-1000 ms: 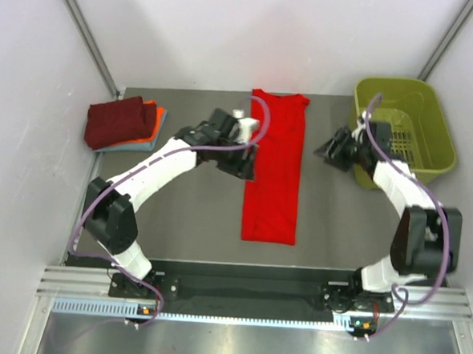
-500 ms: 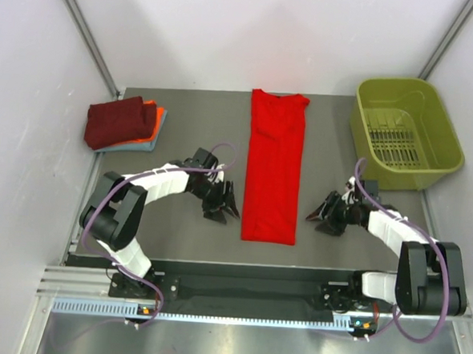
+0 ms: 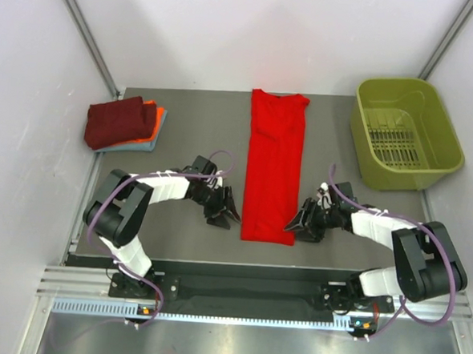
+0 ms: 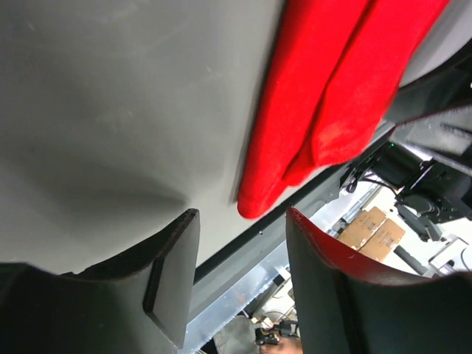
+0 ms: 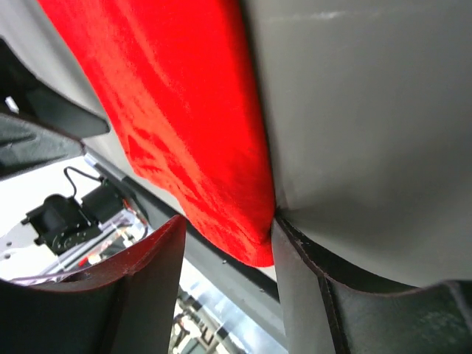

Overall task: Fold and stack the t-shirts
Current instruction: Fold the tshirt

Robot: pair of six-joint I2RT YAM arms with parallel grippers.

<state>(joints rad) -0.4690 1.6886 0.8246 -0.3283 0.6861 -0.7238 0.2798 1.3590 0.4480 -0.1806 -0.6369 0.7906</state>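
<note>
Red t-shirt (image 3: 273,167) lies flat on the grey table (image 3: 189,158), folded into a long narrow strip running from the far edge toward the arms, collar end far, hem end near. Left gripper (image 3: 225,211) sits low on the table just beside the strip's left edge, close to the near-left corner. In the left wrist view its two fingers (image 4: 173,280) are spread apart, holding nothing, and the red corner lies at the mouth of the gap. Right gripper (image 3: 296,223) is at the near-right corner, low on the table. In the right wrist view its fingers are also spread, and the hem corner sits in the gap between them, against the right-hand finger (image 5: 310,280); not clamped. Two layers of cloth show at the left corner. Nothing lies between either gripper and the shirt. Far-left on the table, well apart from the strip, is a folded stack: dark maroon shirt (image 3: 119,120) on top, orange shirt (image 3: 153,124) under it, grey-blue shirt (image 3: 130,146) at the bottom. Olive-green basket (image 3: 440,125) stands at the far-right, apart from the shirt and both arms.
</note>
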